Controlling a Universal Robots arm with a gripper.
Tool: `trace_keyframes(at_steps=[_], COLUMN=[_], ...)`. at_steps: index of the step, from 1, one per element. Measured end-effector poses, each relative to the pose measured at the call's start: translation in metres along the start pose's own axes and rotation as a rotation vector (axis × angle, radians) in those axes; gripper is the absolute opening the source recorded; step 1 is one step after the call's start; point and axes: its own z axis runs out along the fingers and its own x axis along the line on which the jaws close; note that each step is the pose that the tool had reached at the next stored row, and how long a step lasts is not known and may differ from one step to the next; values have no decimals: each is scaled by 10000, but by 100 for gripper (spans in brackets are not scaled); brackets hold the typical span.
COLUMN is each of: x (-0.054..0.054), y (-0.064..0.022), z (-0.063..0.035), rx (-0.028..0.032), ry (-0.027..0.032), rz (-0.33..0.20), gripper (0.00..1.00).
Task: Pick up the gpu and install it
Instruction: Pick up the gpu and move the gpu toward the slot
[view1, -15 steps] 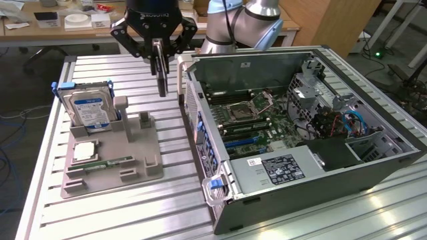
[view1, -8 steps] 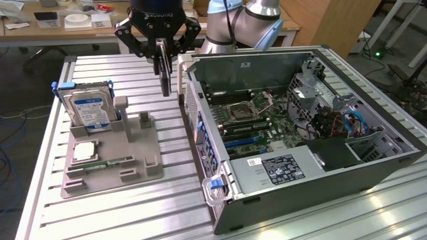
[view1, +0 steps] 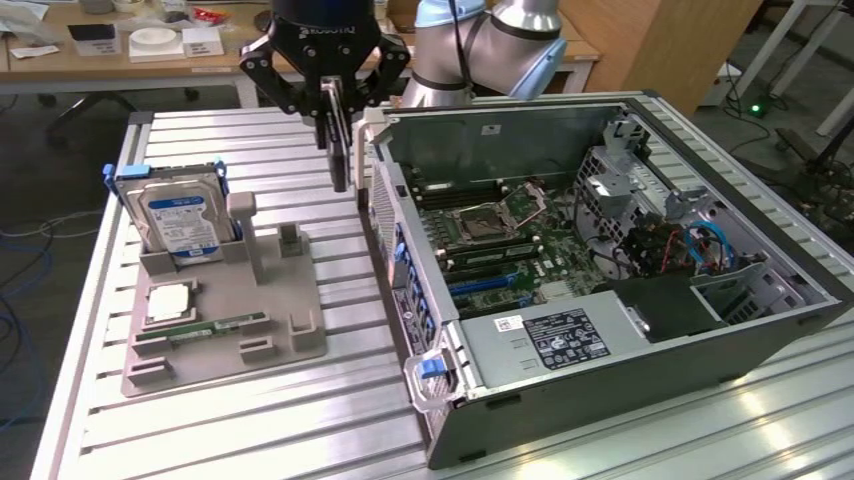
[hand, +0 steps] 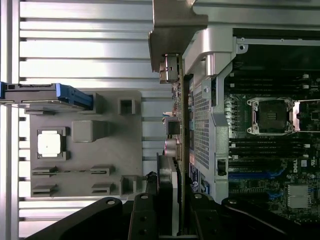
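The pincer (view1: 331, 100) is gripping the gpu (view1: 339, 155), its jaws drawn in narrow on the thin card's upper edge. The card is hanging on edge below them and appears to be lifted off the desk (view1: 200, 420). In the wrist view the pincer (hand: 167, 202) is looking straight down along the gpu (hand: 173, 127), whose silvery end bracket is pointing away from the camera, just beside the rear wall of the open computer case (view1: 601, 330). So the card is sitting in the air just outside the case, on the exterior view's left of it, and not yet over the motherboard (view1: 501, 235). Further to the exterior view's left, the grey holder (view1: 220, 345) is carrying the hard drive (view1: 180, 220), a square processor chip (view1: 171, 300) and the memory stick (view1: 214, 327), all untouched. The picking-up half of the job is looking done (the grip seems square and firm, as far as one can judge). The installing half is remaining, since the blue expansion slots (view1: 487, 285) inside the case are lying bare and the card is not touching any of them.
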Motion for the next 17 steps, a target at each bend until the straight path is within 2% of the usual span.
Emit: trace_keyframes(at_steps=[17], x=[-167], y=[2], z=[5], rx=[0], ry=[0], rz=[-1], gripper=[28])
